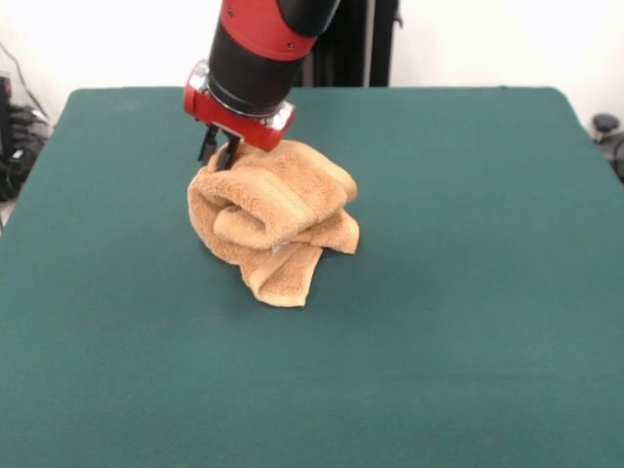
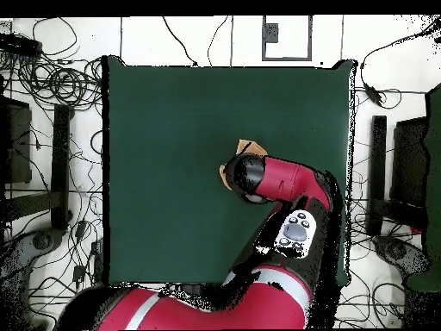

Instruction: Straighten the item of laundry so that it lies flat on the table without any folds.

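Note:
The golden-tan towel (image 1: pixel 273 219) lies crumpled in a thick heap a little left of the middle of the dark teal table (image 1: pixel 468 292), with rolled folds and one corner hanging toward the front. My gripper (image 1: pixel 220 154) comes down at the heap's far upper left edge and touches or nearly touches the cloth. In the overhead view the red arm covers most of the towel; only small tan bits (image 2: pixel 244 147) show at the arm's end, on the table (image 2: pixel 164 138). The gripper itself is hidden there.
The red and black arm (image 1: pixel 255 49) enters from the top, above the towel. Cables and stands (image 2: pixel 52 129) lie on the floor around the table. Dark equipment (image 1: pixel 606 132) sits past the table's right edge.

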Motion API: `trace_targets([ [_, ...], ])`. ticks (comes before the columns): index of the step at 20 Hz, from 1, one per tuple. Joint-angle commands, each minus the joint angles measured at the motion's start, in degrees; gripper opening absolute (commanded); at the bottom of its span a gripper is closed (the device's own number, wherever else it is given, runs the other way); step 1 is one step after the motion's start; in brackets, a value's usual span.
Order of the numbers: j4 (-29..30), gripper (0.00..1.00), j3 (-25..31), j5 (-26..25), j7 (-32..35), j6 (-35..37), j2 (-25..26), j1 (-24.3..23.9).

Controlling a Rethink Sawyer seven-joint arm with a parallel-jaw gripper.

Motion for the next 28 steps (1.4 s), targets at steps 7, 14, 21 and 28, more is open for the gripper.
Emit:
trace_targets([
  [7, 0.64, 0.00, 4.59, 4.00, 14.52, 3.97, 3.15, 0.96],
  [14, 1.00, 0.00, 3.35, 5.56, 17.28, 6.29, 3.29, 2.15],
  [21, 1.20, 0.00, 2.54, 6.65, 17.57, 7.06, 3.26, 2.93],
  [28, -0.90, 0.00, 0.76, 6.12, 16.28, 11.36, 2.45, 4.32],
])
